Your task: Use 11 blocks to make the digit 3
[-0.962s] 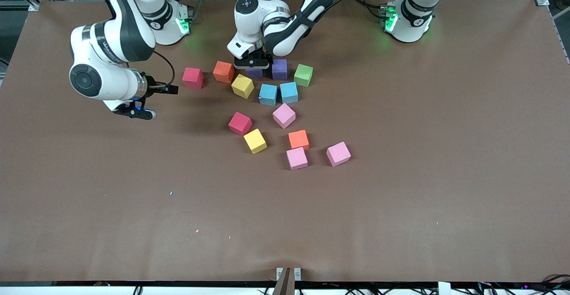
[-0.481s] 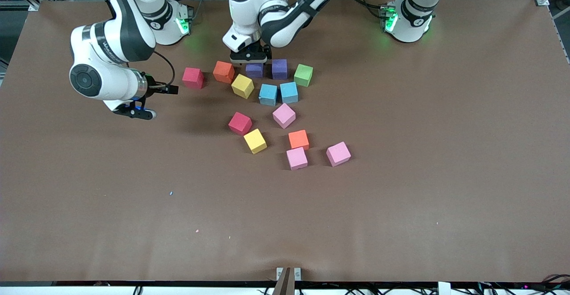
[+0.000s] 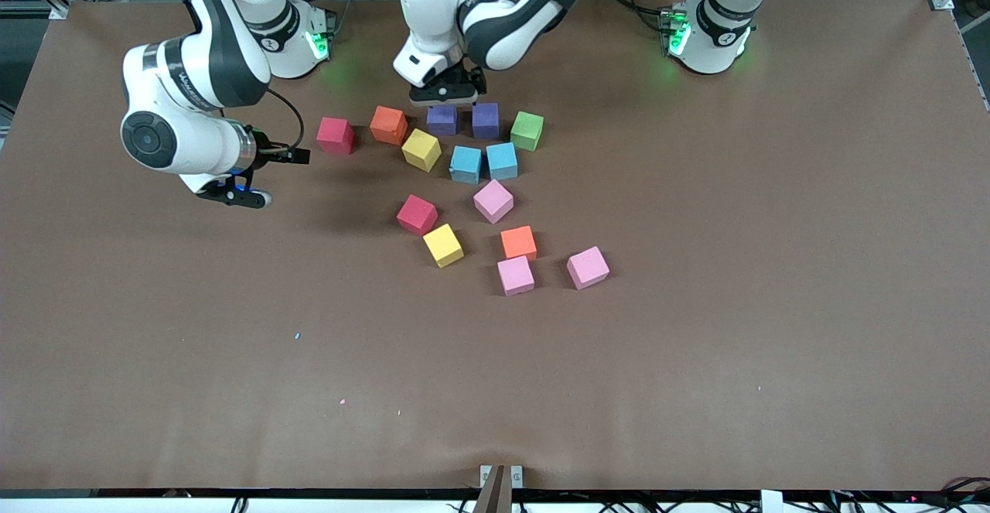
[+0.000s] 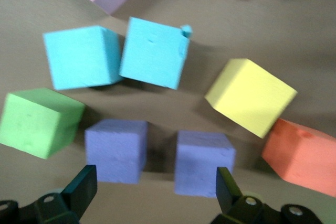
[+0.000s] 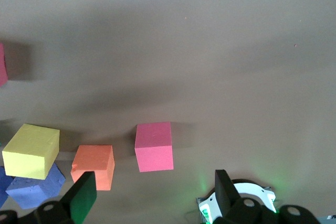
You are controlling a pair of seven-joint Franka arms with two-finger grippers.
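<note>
Several blocks lie in a loose cluster mid-table. The row nearest the bases holds a red block [image 3: 335, 135], an orange one [image 3: 388, 124], two purple ones [image 3: 442, 119] [image 3: 486, 120] and a green one [image 3: 527, 130]. A yellow block [image 3: 421, 149] and two blue ones [image 3: 465, 164] [image 3: 502, 160] sit just nearer the camera. My left gripper [image 3: 443, 95] hangs open and empty over the table edge of the purple pair. In the left wrist view its fingers [image 4: 81, 187] frame both purple blocks [image 4: 116, 149] [image 4: 205, 162]. My right gripper [image 3: 232, 196] waits open over bare table toward the right arm's end.
Nearer the camera lie a pink block [image 3: 493, 200], a red one [image 3: 417, 213], a yellow one [image 3: 443, 245], an orange one [image 3: 518, 242] and two more pink ones [image 3: 515, 275] [image 3: 588, 267]. The brown table [image 3: 696, 343] spreads wide around the cluster.
My left gripper has risen and drawn back toward the bases, uncovering the purple block that it stood over. That block now sits beside the other purple one. The right arm has not moved.
</note>
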